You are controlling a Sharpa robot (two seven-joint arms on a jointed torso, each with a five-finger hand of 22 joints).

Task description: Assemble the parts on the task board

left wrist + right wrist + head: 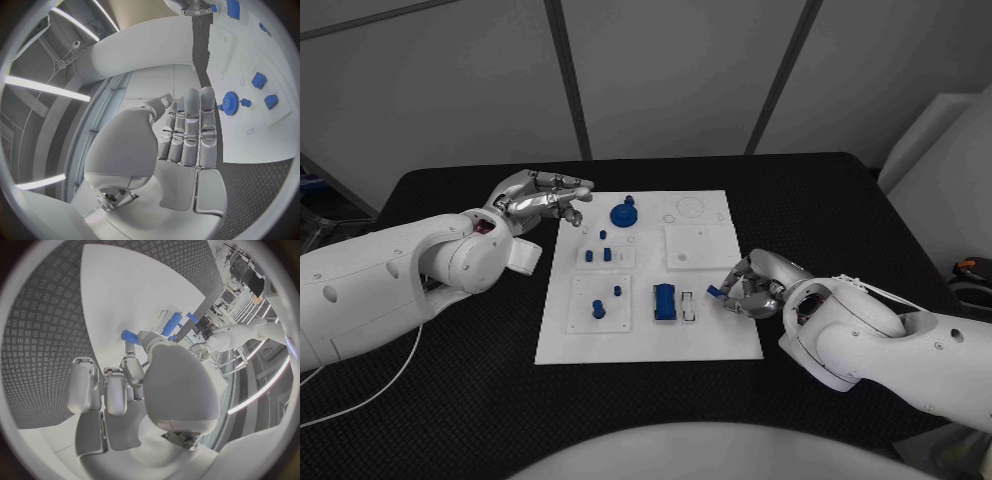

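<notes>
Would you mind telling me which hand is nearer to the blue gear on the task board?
Left. The left hand hovers just beside the blue gear, at the board's far end; the right hand is at the board's opposite, nearer side.

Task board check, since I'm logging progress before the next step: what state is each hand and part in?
Left hand: open, fingers straight, holding nothing, at the task board's far left corner.
Right hand: pinching a small blue part at the board's right edge.
Blue gear: seated on the board.
Blue block: lying on the board.
</notes>
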